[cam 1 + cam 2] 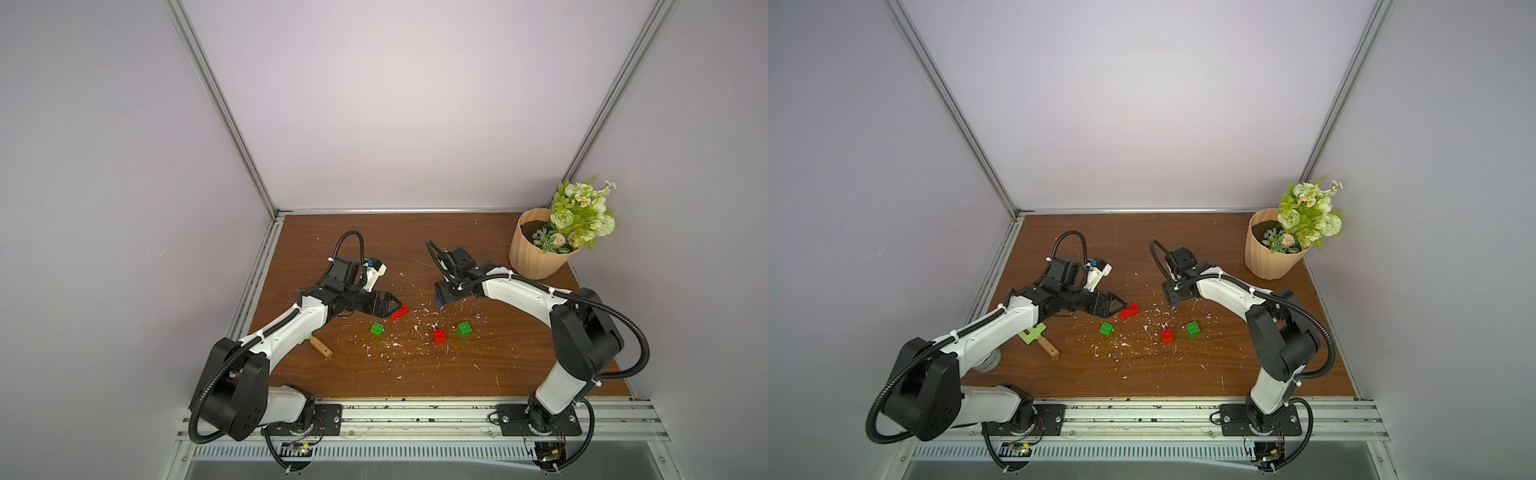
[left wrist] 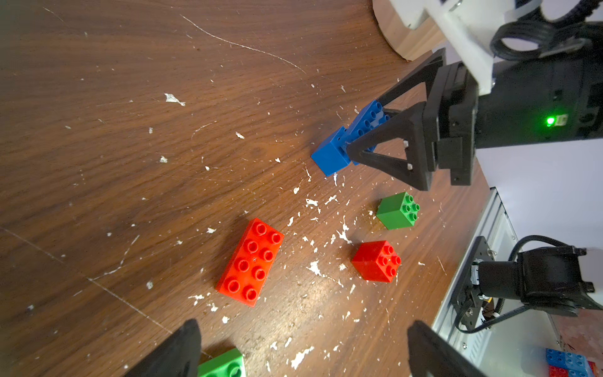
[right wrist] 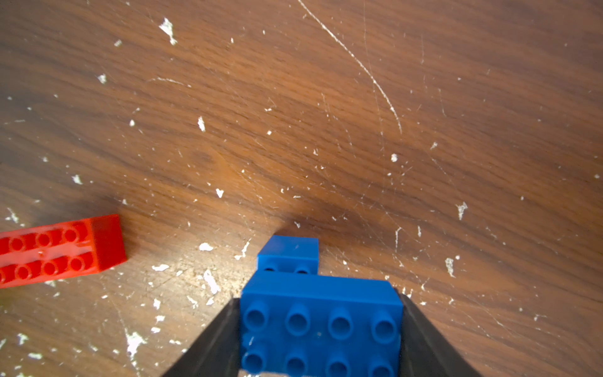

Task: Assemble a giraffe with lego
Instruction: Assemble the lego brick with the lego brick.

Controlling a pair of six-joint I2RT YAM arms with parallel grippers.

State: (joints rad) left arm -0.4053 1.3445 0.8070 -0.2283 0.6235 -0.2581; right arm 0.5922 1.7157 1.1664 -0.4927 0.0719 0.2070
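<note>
A: While looking across the table (image 1: 457,374), counted six lego bricks: two red, two green, two blue
B: Same. Loose on the wood: long red brick (image 2: 249,262), red cube (image 2: 375,261), green cube (image 2: 396,210) near it, other green cube (image 1: 377,328) apart
A: Blue ones?
B: Joined, blue cube (image 2: 329,156) under long blue brick (image 3: 321,326), tilted, clamped by right pincer (image 2: 365,128)
A: Left pincer (image 1: 1121,308)?
B: Spread wide, holding nothing, tips just beside long red brick

Joined blue bricks (image 2: 329,156) in right gripper (image 2: 363,127); long red brick (image 2: 249,262) loose nearby.
</note>
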